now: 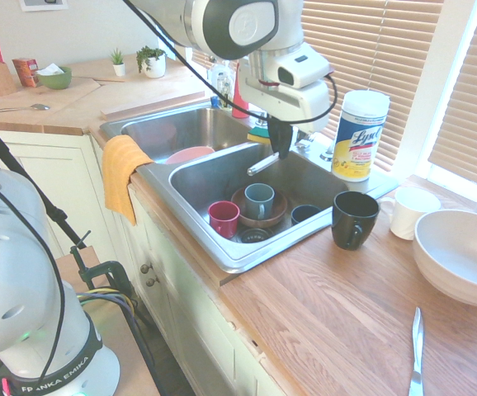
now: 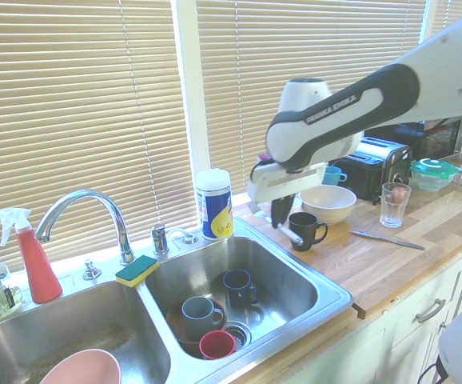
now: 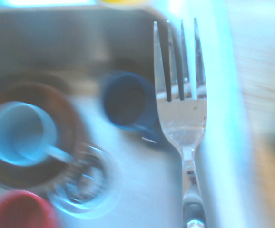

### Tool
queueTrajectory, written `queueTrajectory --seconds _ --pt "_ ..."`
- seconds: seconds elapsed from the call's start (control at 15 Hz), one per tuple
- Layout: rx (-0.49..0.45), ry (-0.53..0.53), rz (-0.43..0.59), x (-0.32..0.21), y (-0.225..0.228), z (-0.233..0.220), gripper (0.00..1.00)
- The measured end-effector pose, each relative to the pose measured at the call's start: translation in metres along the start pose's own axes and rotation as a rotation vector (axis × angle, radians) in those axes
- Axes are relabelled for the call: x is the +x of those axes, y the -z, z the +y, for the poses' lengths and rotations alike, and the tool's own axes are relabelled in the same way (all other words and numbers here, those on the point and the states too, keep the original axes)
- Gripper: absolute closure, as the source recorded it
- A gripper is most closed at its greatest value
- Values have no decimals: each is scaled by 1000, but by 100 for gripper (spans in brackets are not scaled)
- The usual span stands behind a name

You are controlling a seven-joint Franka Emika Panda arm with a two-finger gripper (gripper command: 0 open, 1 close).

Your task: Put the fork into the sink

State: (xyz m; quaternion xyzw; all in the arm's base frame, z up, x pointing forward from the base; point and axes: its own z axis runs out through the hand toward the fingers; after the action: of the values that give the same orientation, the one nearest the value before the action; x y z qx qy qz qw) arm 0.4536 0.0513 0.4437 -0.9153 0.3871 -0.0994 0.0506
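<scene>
Inside sink (image 1: 197, 177): three mugs. Above it: one fork (image 1: 262, 163).

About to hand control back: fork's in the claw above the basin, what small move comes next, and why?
Probably lower a little, then open. The claw holds the fork over the sink, high above the mugs, so releasing lower should keep it from bouncing out.

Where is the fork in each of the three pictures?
First exterior view: the fork hangs from the shut gripper above the back of the sink.
Second exterior view: it sticks out under the gripper, in front of the black mug, over the sink's right rim.
Wrist view: it fills the right middle, tines pointing up.
Shared landmark: the red cup in the sink.
</scene>
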Motion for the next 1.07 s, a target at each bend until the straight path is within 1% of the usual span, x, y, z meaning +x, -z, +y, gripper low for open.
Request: queueTrajectory --seconds 0.2,0.4,0.53,0.73,1.07 --pt "-19 -5 -20 -11 -60 -36 100" --pt "-52 1 -51 -24 -126 -53 100" --pt "-68 24 -76 -35 -163 -59 100" --pt "-90 43 -91 -38 -208 -64 100" --pt "-137 40 -113 -29 -266 -61 100"
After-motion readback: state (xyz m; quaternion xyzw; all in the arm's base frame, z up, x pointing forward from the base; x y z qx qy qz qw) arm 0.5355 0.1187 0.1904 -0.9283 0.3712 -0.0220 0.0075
